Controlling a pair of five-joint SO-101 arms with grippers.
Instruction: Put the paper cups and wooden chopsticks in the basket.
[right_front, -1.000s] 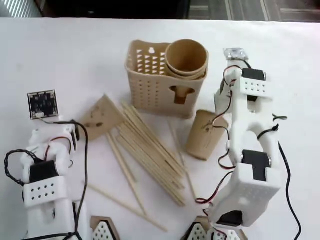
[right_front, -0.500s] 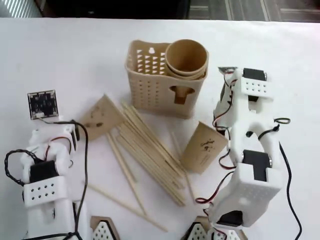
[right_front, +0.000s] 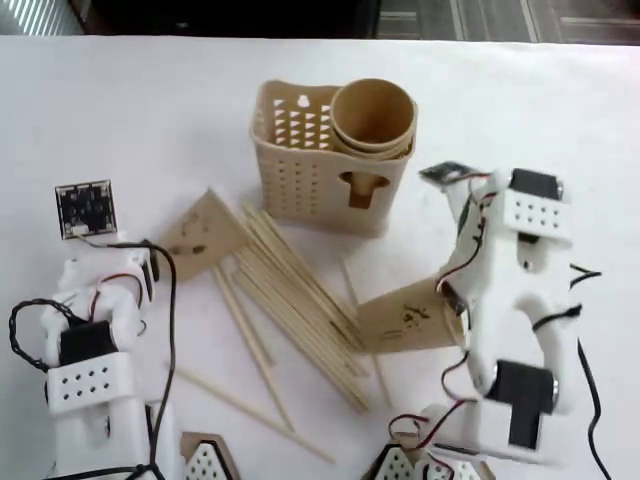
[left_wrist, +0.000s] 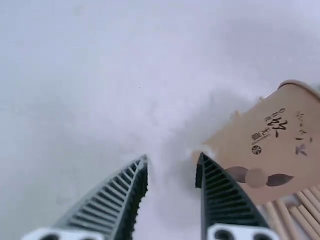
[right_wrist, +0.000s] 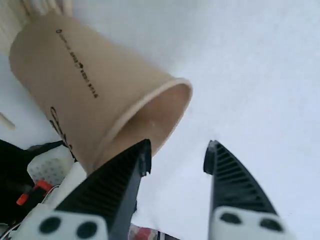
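Note:
A perforated beige basket (right_front: 318, 172) stands mid-table with nested paper cups (right_front: 373, 113) in one end. Several wooden chopsticks (right_front: 296, 298) lie fanned out in front of it. One paper cup (right_front: 402, 318) lies on its side against the right arm, its mouth toward my right gripper (right_wrist: 178, 146). That gripper is open, with one finger by the rim of the cup (right_wrist: 90, 82). Another paper cup (right_front: 201, 236) lies left of the chopsticks. My left gripper (left_wrist: 172, 160) is open over bare table, with this cup (left_wrist: 267, 150) just beside one finger.
The table (right_front: 150, 110) is white. The left arm (right_front: 88, 360) stands at the near left and the right arm (right_front: 510, 330) at the near right. Loose chopsticks (right_front: 250, 405) reach toward the front edge between the arms.
The right arm has drawn back toward the front edge. The cup beside it slid away from the basket and turned, so it lies crosswise with its mouth toward the arm. The left arm kept still.

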